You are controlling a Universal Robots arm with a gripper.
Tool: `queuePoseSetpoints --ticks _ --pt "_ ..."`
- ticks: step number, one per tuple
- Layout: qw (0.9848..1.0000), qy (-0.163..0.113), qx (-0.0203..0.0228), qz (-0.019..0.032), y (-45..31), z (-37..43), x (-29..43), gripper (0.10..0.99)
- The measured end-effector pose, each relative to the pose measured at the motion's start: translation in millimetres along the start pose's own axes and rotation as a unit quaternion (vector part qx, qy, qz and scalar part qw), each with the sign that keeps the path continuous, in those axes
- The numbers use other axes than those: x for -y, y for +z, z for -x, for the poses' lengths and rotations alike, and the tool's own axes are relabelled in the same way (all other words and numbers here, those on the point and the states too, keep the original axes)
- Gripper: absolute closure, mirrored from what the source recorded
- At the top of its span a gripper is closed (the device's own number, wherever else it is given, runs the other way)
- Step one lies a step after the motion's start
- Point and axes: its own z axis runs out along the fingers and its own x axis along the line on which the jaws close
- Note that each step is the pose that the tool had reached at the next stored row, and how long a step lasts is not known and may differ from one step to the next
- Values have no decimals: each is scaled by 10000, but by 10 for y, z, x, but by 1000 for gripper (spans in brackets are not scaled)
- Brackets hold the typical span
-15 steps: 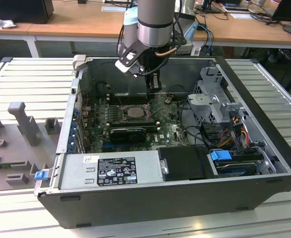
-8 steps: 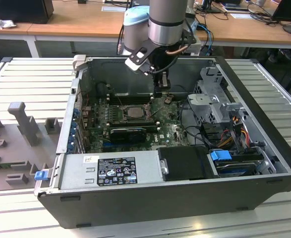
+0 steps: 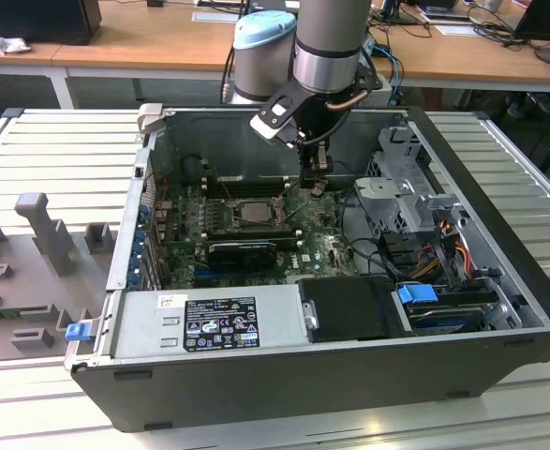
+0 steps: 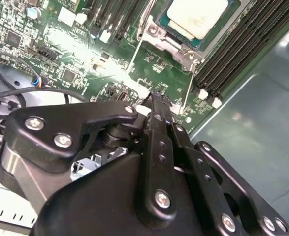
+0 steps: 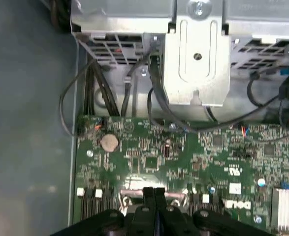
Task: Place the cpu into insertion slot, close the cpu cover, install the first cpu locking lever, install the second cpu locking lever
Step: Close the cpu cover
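Black jointed end effector [image 4: 156, 101] is closest to the lens in the second wrist view. Tips are clenched tight, nothing visible btwn them, hovering just over the green circuit board [image 4: 85, 54]. Small pale silvery-beige square cpu [image 4: 198, 17] is already seated in the metal-rimmed insertion slot [image 3: 230, 216], mid-frame in the exterior view. Silvery windowed cpu cover [image 4: 183, 49] looks down around the chip, imo. Thin wire locking lever [image 4: 187, 83] runs from the socket corner to just beside the tips; can't tell if it's latched. Risk: the wire is thin & prob. springy, so the closed tips could slip off & gouge nearby board parts, or it snaps back up.
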Motion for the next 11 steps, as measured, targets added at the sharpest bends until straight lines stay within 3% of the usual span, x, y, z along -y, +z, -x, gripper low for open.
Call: queuePoseSetpoints --ticks 3,5,11 --pt "10000 -3 -1 -20 11 4 -133 980" --pt "10000 -2 -2 -20 15 4 -177 980" --pt "10000 -7 -1 -22 97 9 -235 980"
